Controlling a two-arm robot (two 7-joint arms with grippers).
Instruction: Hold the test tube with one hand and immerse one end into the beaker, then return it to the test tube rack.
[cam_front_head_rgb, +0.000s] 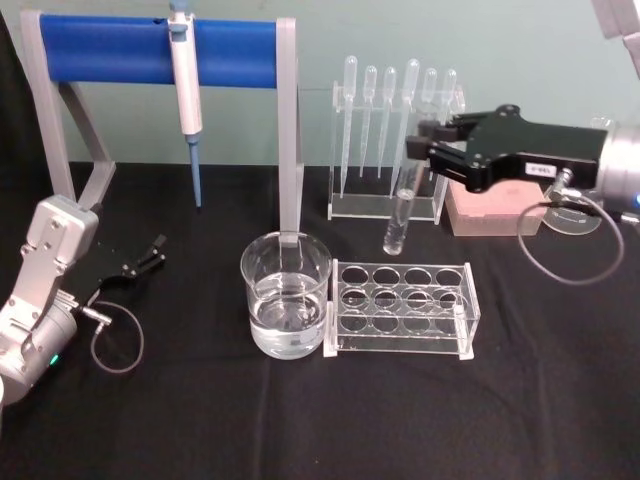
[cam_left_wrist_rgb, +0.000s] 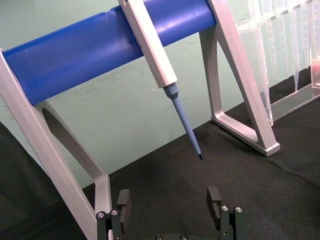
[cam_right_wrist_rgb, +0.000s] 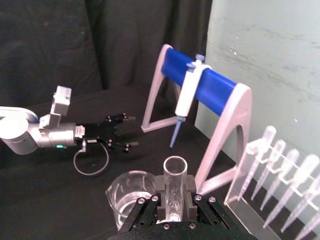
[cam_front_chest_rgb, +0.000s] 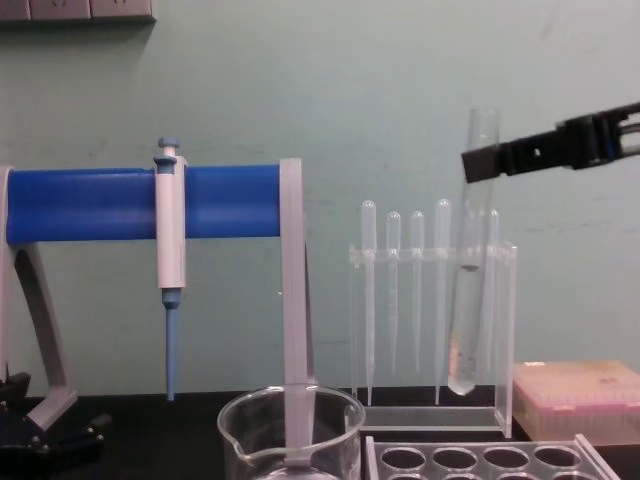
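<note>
Water fills the low part of the beaker. The beaker stands on the black table, near the middle. Just to its right is the test tube rack, a clear box with round holes on top.

The right gripper comes in from the right, high above the table. Its two black jaws are closed tight on the test tube, close to the open top. From the chest camera, the rim of the test tube pokes up above the right gripper. The long part hangs down below it. The tube is almost straight up and leans only a little. Its round bottom hangs in the air on the far side of the rack. It is to the right of the beaker and farther away. It touches neither of them.

Behind the tube stands a clear holder with thin pipettes. A pink box sits to the right of it.

On the far left is a stand with a blue bar. A white pipettor with a blue tip hangs from it.

The left gripper rests low on the left side, near the foot of the stand. Its jaws are wide apart and hold nothing.
</note>
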